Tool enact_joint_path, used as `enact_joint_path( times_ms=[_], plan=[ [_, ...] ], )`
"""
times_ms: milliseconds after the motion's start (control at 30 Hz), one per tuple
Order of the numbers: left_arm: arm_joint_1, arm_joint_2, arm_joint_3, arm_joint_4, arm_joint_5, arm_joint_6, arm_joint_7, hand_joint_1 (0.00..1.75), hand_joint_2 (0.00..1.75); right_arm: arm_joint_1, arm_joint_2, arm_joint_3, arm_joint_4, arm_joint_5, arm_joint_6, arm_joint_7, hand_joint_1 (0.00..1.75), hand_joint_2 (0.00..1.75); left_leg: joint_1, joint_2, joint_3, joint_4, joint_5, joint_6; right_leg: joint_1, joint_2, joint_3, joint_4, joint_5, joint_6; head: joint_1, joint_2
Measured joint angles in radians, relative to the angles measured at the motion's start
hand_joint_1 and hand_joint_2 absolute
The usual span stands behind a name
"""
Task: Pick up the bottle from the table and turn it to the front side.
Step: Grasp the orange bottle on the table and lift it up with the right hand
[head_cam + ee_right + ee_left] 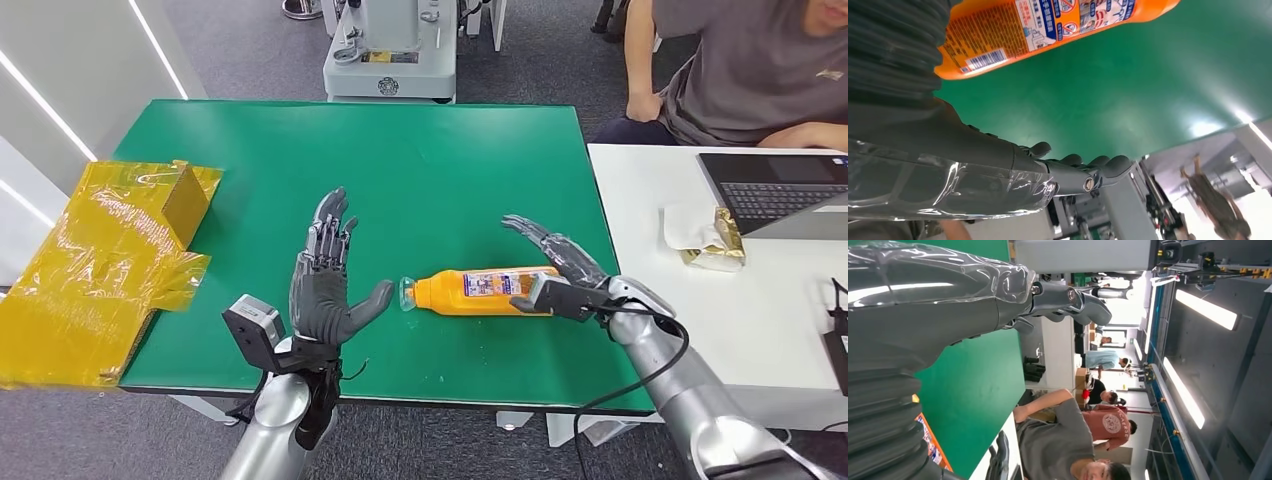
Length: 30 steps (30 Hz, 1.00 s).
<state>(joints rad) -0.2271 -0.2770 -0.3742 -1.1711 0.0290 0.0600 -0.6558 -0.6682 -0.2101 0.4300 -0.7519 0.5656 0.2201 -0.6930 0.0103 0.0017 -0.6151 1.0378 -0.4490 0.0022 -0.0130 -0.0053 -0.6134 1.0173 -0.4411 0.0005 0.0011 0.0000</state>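
An orange bottle (478,291) lies on its side on the green table (420,170), its clear cap toward my left hand and its printed label facing up. My left hand (325,275) stands upright just left of the cap, fingers spread, holding nothing. My right hand (560,268) sits at the bottle's base end, fingers stretched flat past its far side and thumb above the bottle, not touching it. In the right wrist view the bottle (1048,30) with its barcode label lies beside my right hand (998,165). My left hand (948,305) also appears in the left wrist view.
Crumpled yellow plastic wrap with a box (120,250) lies over the table's left edge. A white desk (740,310) on the right carries a laptop (780,190) and a gold packet (715,240). A person (740,70) sits behind it. A grey machine base (390,60) stands beyond the table.
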Motion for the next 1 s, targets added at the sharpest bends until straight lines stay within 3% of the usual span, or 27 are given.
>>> enact_joint_path(
  times_ms=[367,800,1000],
  plan=[
    [-0.002,0.000,0.000,0.025,0.003,-0.019,-0.011,0.00,1.75,-0.186,0.084,0.204,0.261,0.080,0.039,0.059,0.00,1.75,0.000,0.000,0.000,0.000,0.000,0.000,0.000,0.000,-0.001,0.001,0.000,0.000,0.000,0.000],
    [-0.003,0.000,0.000,0.048,0.002,-0.020,-0.011,0.00,1.75,-0.225,0.098,0.258,0.328,0.082,0.041,0.061,0.00,1.75,0.000,0.000,0.000,0.000,0.000,0.000,0.000,0.000,-0.001,0.000,0.000,0.000,0.000,0.000],
    [-0.004,-0.001,0.000,0.051,-0.008,-0.024,-0.011,0.00,1.75,-0.239,0.108,0.302,0.349,0.148,0.054,0.093,0.00,1.75,0.000,0.000,0.000,0.000,0.000,0.000,0.000,0.000,-0.001,0.000,0.000,0.000,0.000,0.000]
  ],
)
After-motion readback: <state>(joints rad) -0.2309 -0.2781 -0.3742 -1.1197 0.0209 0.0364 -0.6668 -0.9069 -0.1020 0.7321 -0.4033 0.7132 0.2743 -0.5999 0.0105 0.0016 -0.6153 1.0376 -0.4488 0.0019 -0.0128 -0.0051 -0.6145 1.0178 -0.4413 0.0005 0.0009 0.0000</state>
